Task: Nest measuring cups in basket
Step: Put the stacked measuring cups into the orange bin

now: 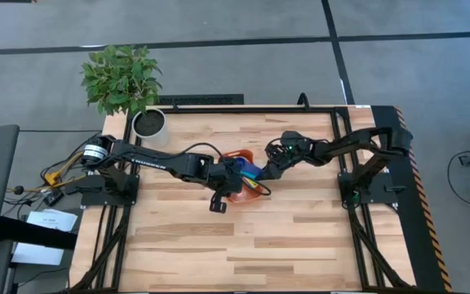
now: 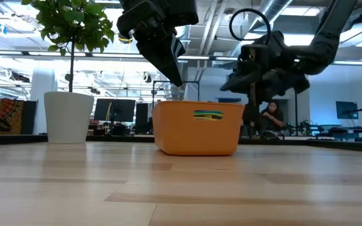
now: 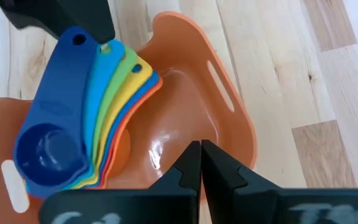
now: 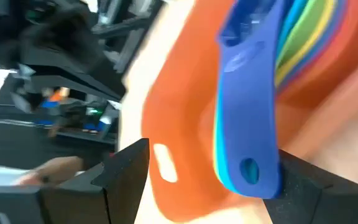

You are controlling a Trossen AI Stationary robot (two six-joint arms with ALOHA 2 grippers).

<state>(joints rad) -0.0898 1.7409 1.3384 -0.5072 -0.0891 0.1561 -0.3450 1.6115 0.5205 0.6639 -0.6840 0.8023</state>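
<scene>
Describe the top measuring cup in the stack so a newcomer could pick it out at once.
Find the orange basket at the middle of the wooden table. Inside it lies a nested stack of measuring cups, handles fanned. The wanted one is the dark blue cup on top, its handle the only one fully uncovered.

Wide bare worktop [image 1: 300, 245] in front of the basket [image 1: 237, 189], open to approach. Crowded from both sides: left hand [image 1: 237, 168], fingers together, just above the basket's rim; right hand [image 1: 265, 175], fingers spread, straddling the handles of the measuring cups [image 3: 73, 149] that jut over the edge. White plant pot [image 1: 148, 123] well apart at the far left corner. Free space inside the basket beside the cups.
</scene>
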